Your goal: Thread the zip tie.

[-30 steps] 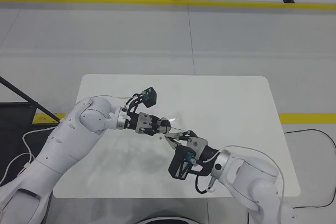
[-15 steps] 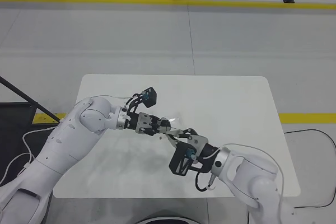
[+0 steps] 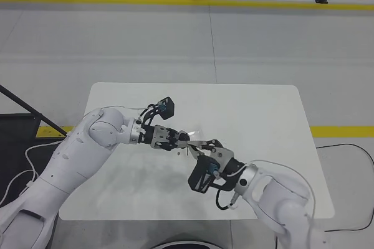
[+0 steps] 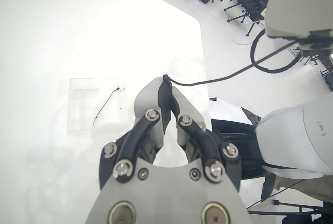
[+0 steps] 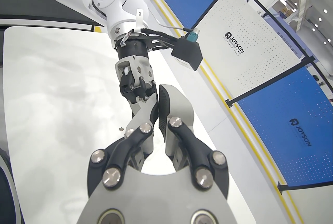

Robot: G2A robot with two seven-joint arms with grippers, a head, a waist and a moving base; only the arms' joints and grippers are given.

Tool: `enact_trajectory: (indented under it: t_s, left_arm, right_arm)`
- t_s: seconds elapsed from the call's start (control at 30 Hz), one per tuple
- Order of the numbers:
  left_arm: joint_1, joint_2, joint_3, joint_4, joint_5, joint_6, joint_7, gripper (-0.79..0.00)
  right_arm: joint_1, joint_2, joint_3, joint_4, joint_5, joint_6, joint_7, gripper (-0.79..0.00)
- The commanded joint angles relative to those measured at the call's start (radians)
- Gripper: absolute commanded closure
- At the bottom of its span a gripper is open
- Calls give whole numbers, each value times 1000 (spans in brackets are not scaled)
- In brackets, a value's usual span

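Note:
In the left wrist view, my left gripper (image 4: 166,87) is shut on the head end of a thin black zip tie (image 4: 197,83). The tie runs off sideways toward my right gripper (image 4: 294,19). In the top view the two grippers meet tip to tip above the middle of the white table (image 3: 255,112): the left gripper (image 3: 178,140) and the right gripper (image 3: 197,148). Seen from the right wrist, the right gripper (image 5: 158,105) has its pads pressed together just in front of the left gripper (image 5: 138,84); the tie between them is hidden.
A small clear plate (image 4: 96,102) lies flat on the table below the grippers, with a second thin black strand (image 4: 105,104) on it. The left arm's wrist camera (image 3: 166,107) juts out above the grippers. Open tabletop lies on all sides.
My right gripper has crept slightly toward the left gripper, closing the gap between the tips. The left arm has stayed still.

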State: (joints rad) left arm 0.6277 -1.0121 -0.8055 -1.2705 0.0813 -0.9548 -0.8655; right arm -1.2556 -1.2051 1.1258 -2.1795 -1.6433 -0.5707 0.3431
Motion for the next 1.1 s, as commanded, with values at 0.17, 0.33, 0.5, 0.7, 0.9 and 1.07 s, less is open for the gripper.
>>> enact_trajectory:
  t_s: [0.17, 0.33, 0.5, 0.7, 0.9, 1.07]
  left_arm:
    - [0, 0, 0, 0, 0, 0, 0, 0]
    - [10, 0, -2, -13, 14, 17, 17, 0]
    - [31, 4, -13, -43, 52, 31, 41, 0]
    - [39, 8, -18, -53, 62, 34, 46, 0]
    - [42, 9, -19, -57, 63, 36, 49, 0]
    - [42, 9, -19, -57, 62, 35, 49, 0]
  right_arm:
    - [-8, -1, -10, -5, -48, 59, -17, 0]
    - [-13, -4, -25, -7, -103, 119, -5, 0]
    - [-16, -8, -45, -6, -153, 177, -3, 0]
    - [-29, -11, -51, -11, -193, 226, -10, 0]
    - [-37, -14, -56, -12, -225, 247, -3, 0]
    - [-37, -15, -59, -8, -238, 243, -1, 0]
